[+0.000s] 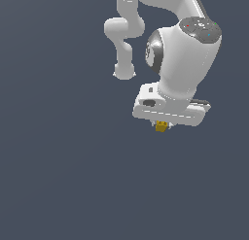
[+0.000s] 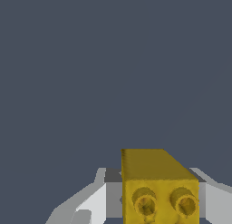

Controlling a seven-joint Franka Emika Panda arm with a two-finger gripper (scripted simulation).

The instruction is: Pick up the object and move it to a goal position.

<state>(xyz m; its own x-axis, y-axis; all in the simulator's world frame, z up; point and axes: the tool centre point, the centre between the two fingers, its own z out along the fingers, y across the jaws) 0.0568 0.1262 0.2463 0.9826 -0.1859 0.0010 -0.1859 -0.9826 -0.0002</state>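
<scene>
The object is a small mustard-yellow block, tucked just under the gripper and partly hidden by it. Close up it is box-shaped, with two darker round studs side by side on one face.

plain dark grey-blue surface, featureless
</scene>
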